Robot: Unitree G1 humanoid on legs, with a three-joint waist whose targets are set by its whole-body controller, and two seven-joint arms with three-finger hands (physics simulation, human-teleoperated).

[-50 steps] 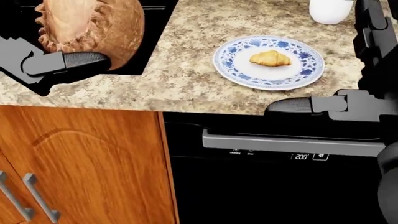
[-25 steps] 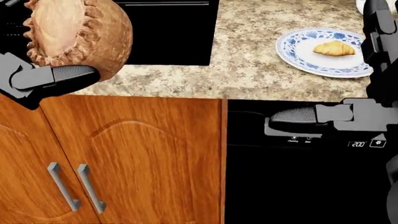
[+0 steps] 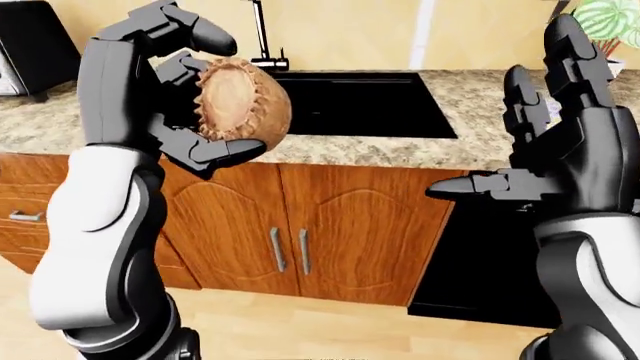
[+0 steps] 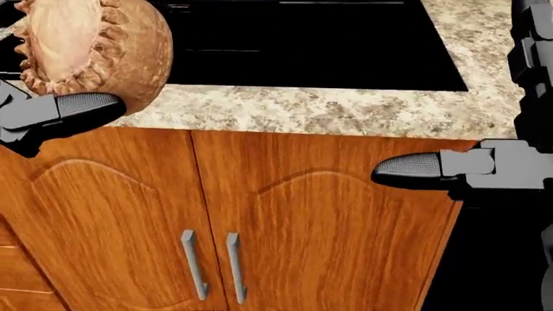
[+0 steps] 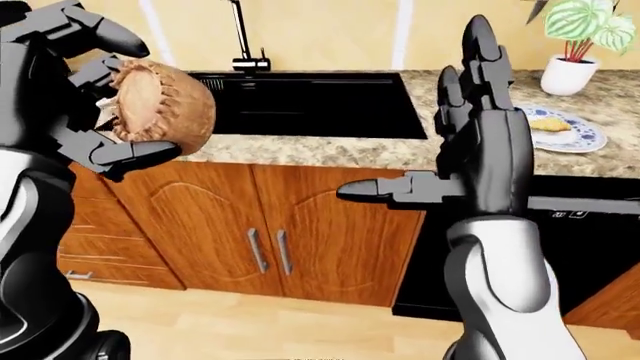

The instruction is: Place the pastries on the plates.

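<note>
Pastries: 2 — 1 lg brown pie (image 3: 240, 105), 1 sm croissant (image 5: 549, 124).
Plates: 1, blue-patterned (image 5: 588, 139).
Sinks: 1, black (image 3: 360, 105); faucets: 1 (image 3: 262, 34).
Potted plants: 1 (image 5: 575, 45).
Cabinet doors under sink: 2 (image 4: 303, 227); door handles: 2 (image 4: 214, 265).
Robot hands: 2 — left (image 3: 175, 94), right (image 5: 470, 142).

Speckled granite counter (image 4: 345, 107), glossy wood cabinet doors (image 4: 319, 227), metal handles (image 4: 194, 264)

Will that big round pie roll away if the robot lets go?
Probably, if set on edge: the pie looks round-sided and is held tilted in the left hand. Its crimped crust looks crumbly, so hard squeezing might crack it. Flat on its base, it should stay.
</note>
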